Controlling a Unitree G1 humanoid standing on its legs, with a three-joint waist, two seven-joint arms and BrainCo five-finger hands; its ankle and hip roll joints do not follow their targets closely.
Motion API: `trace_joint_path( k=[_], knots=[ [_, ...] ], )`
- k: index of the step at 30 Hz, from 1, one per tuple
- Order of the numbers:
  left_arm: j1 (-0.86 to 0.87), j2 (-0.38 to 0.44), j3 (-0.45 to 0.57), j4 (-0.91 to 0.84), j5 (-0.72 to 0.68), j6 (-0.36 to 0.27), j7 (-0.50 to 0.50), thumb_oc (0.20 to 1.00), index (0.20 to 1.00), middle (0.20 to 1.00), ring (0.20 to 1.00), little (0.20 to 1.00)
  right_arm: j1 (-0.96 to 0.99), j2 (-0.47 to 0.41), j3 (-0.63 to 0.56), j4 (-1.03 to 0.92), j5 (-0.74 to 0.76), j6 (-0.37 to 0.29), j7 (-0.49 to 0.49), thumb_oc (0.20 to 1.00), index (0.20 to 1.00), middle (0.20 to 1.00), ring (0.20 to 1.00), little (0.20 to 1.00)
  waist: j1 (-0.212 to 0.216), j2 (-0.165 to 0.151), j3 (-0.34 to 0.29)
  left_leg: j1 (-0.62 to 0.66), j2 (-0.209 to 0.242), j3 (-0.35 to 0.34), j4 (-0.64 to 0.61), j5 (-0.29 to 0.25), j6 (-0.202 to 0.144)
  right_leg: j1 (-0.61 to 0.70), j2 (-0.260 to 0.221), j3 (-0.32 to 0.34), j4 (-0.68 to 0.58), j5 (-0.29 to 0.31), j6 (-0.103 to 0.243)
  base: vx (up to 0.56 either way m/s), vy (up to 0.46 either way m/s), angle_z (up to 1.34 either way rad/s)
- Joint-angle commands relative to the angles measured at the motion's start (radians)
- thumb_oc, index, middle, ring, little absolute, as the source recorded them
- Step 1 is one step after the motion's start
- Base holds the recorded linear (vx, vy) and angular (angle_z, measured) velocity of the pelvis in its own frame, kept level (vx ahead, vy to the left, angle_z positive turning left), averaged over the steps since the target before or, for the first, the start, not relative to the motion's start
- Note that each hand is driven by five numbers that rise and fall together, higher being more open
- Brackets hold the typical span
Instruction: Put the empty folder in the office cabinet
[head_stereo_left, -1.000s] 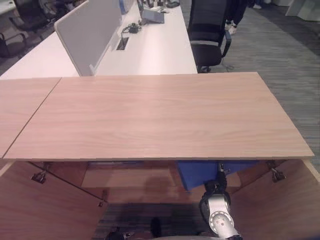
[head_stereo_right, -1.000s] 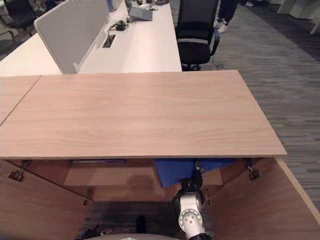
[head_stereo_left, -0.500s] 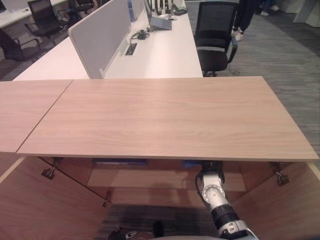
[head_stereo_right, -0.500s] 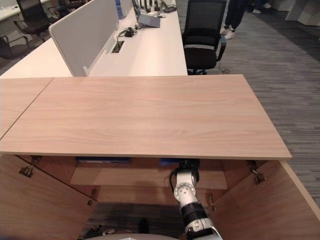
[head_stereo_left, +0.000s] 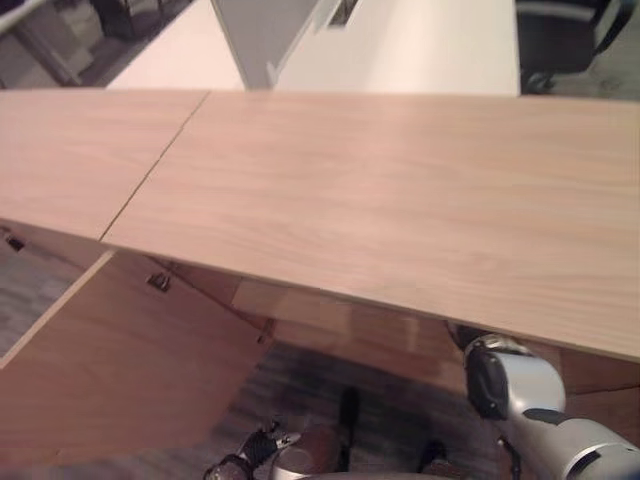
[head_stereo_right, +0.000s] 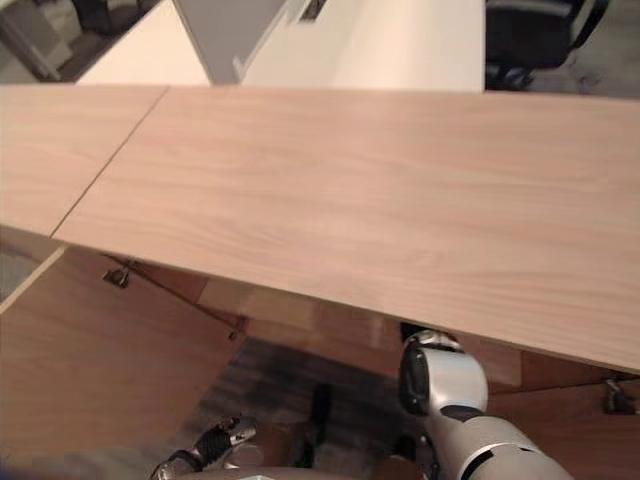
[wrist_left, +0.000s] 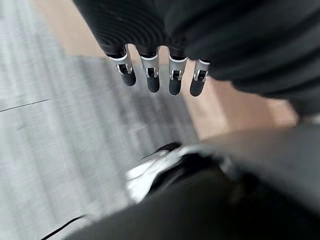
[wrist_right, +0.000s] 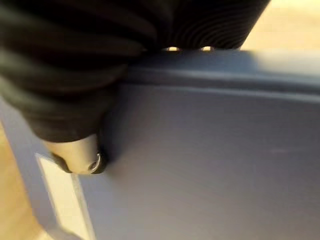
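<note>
We look down on the wooden top of the office cabinet (head_stereo_left: 400, 190), which runs across most of the head views; a seam (head_stereo_left: 155, 165) on the left divides it from a neighbouring top. Beyond it, far, stands a white desk (head_stereo_right: 400, 40) with a grey divider panel (head_stereo_right: 235, 30), and a black office chair (head_stereo_left: 565, 35) sits at the far right. The cabinet's left door (head_stereo_left: 110, 370) hangs open toward us, a hinge (head_stereo_left: 158, 283) visible under the top's edge. Our right arm (head_stereo_right: 445, 385) reaches from the lower right in under the near edge of the top, so the hand itself is hidden there in the head views. In the right wrist view, the right hand (wrist_right: 75, 157) pinches the blue folder (wrist_right: 210, 150): the thumb presses on its flat face and the fingers wrap over its upper edge, pale wood showing beyond it. The folder is thus in our right hand, under the cabinet top. The left hand (wrist_left: 160, 75) hangs low at our near left over grey carpet (wrist_left: 50, 125), fingers straight and side by side, holding nothing.
</note>
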Motion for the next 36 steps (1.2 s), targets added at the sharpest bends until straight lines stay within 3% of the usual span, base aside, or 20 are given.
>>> trace_joint_path(
  k=[1, 3, 9, 13, 22, 24, 27, 28, 36],
  knots=[
    [-0.003, 0.012, -0.050, -0.013, 0.055, -0.017, -0.039, 1.000, 1.000, 1.000, 1.000, 1.000, -0.103, -0.055, -0.024, -0.031, 0.022, -0.019, 0.034, 0.200, 0.200, 0.200, 0.200, 0.200, 0.048, -0.058, 0.042, 0.085, -0.034, -0.046, 0.010, -0.184, 0.011, -0.013, -0.139, 0.020, -0.029, 0.142, 0.105, -0.13, -0.043, 0.37],
    [-0.015, 0.021, -0.068, -0.028, 0.049, -0.024, -0.050, 1.000, 1.000, 1.000, 1.000, 1.000, -0.107, -0.105, -0.038, -0.008, 0.038, -0.025, 0.028, 0.200, 0.200, 0.200, 0.200, 0.200, 0.062, -0.028, 0.054, 0.046, -0.040, -0.070, 0.010, -0.167, 0.006, -0.032, -0.147, 0.006, -0.028, 0.135, 0.103, -0.11, -0.018, 0.29],
    [-0.037, 0.017, -0.082, -0.039, 0.045, -0.028, -0.055, 1.000, 1.000, 1.000, 1.000, 1.000, -0.097, -0.126, -0.052, 0.018, 0.047, -0.032, 0.018, 0.200, 0.200, 0.200, 0.200, 0.200, 0.070, 0.014, 0.067, -0.002, -0.050, -0.088, 0.009, -0.151, -0.001, -0.063, -0.151, -0.004, -0.027, 0.124, 0.098, -0.05, 0.001, 0.16],
    [-0.059, 0.009, -0.084, -0.044, 0.020, -0.030, -0.055, 1.000, 1.000, 1.000, 1.000, 1.000, -0.089, -0.115, -0.059, 0.027, 0.059, -0.035, 0.015, 0.200, 0.200, 0.200, 0.200, 0.200, 0.065, 0.052, 0.081, -0.029, -0.054, -0.091, 0.008, -0.143, -0.005, -0.094, -0.153, 0.004, -0.021, 0.115, 0.090, -0.04, 0.019, 0.12],
    [-0.091, -0.001, -0.078, -0.045, -0.022, -0.031, -0.052, 1.000, 1.000, 1.000, 1.000, 1.000, -0.075, -0.065, -0.070, 0.020, 0.085, -0.060, 0.013, 0.200, 0.200, 0.200, 0.200, 0.200, 0.048, 0.101, 0.111, -0.074, -0.057, -0.078, 0.013, -0.134, -0.010, -0.156, -0.154, 0.037, -0.001, 0.104, 0.076, -0.03, 0.010, -0.02],
    [-0.112, 0.000, -0.071, -0.044, -0.051, -0.031, -0.046, 1.000, 1.000, 1.000, 1.000, 1.000, -0.075, -0.036, -0.073, 0.012, 0.095, -0.079, 0.013, 0.200, 0.200, 0.200, 0.200, 0.200, 0.040, 0.111, 0.139, -0.124, -0.052, -0.063, 0.071, -0.156, -0.015, -0.195, -0.155, 0.058, 0.029, 0.082, 0.068, -0.08, -0.048, -0.11],
    [-0.138, 0.012, -0.061, -0.044, -0.074, -0.029, -0.043, 1.000, 1.000, 1.000, 1.000, 1.000, -0.067, -0.011, -0.078, 0.004, 0.090, -0.095, 0.012, 0.200, 0.200, 0.200, 0.200, 0.200, 0.030, 0.103, 0.177, -0.222, -0.060, -0.037, 0.214, -0.194, -0.025, -0.250, -0.153, 0.075, 0.081, 0.058, 0.048, -0.12, -0.096, -0.11],
    [-0.153, 0.018, -0.053, -0.044, -0.079, -0.026, -0.040, 1.000, 1.000, 1.000, 1.000, 1.000, -0.060, 0.011, -0.079, 0.007, 0.092, -0.104, 0.014, 0.200, 0.200, 0.200, 0.200, 0.200, 0.025, 0.090, 0.183, -0.282, -0.056, -0.035, 0.302, -0.230, -0.030, -0.288, -0.145, 0.086, 0.127, 0.035, 0.035, -0.11, -0.109, -0.01],
    [-0.169, 0.028, -0.032, -0.022, -0.074, -0.017, -0.017, 1.000, 1.000, 1.000, 1.000, 1.000, -0.035, 0.061, -0.063, 0.039, 0.109, -0.086, 0.037, 0.200, 0.200, 0.200, 0.200, 0.200, 0.000, 0.053, 0.182, -0.395, -0.011, -0.012, 0.458, -0.302, -0.036, -0.417, -0.112, 0.135, 0.258, -0.018, 0.007, -0.03, -0.024, -0.07]
  ],
)
